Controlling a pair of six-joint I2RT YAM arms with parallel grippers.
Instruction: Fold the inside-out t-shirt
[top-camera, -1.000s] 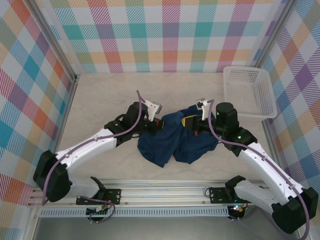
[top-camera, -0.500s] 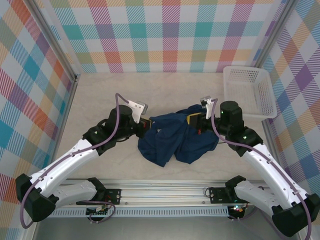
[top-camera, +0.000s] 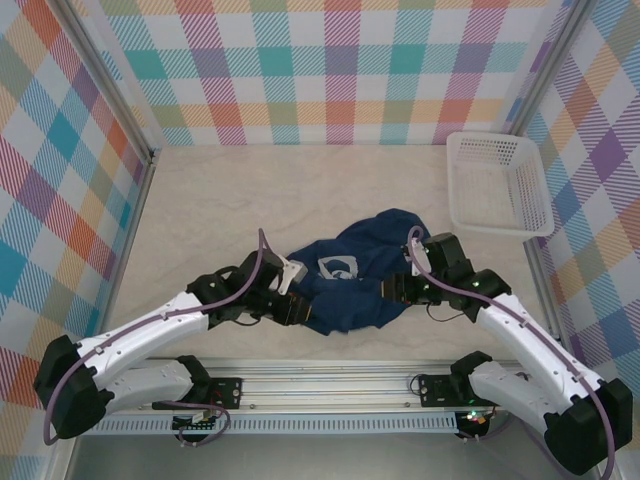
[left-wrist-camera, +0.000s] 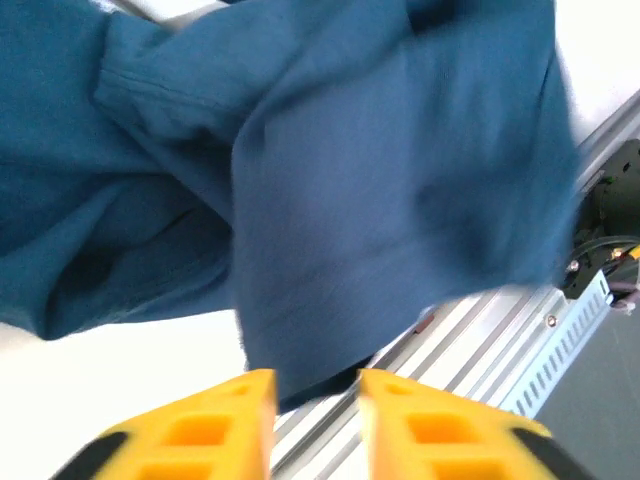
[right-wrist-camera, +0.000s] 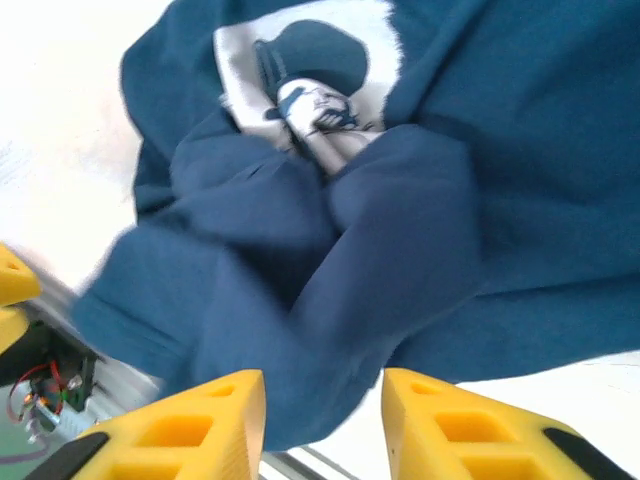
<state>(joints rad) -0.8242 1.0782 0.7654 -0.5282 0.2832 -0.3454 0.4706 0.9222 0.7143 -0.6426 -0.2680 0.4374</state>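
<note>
A navy t-shirt (top-camera: 350, 285) is seen lying crumpled on the table (top-camera: 220, 210) near its front edge, between the two arms, with a pale print (top-camera: 337, 267) turned upward. The left gripper (left-wrist-camera: 317, 385) is held well above the table at the shirt's left side; its yellow fingers are parted, and nothing is clamped between them. The right gripper (right-wrist-camera: 323, 385) is set at the shirt's right side, fingers likewise parted and empty, though blur makes it unclear whether cloth brushes the tips. A white basket (top-camera: 497, 185) is placed well apart, at the far right.
</note>
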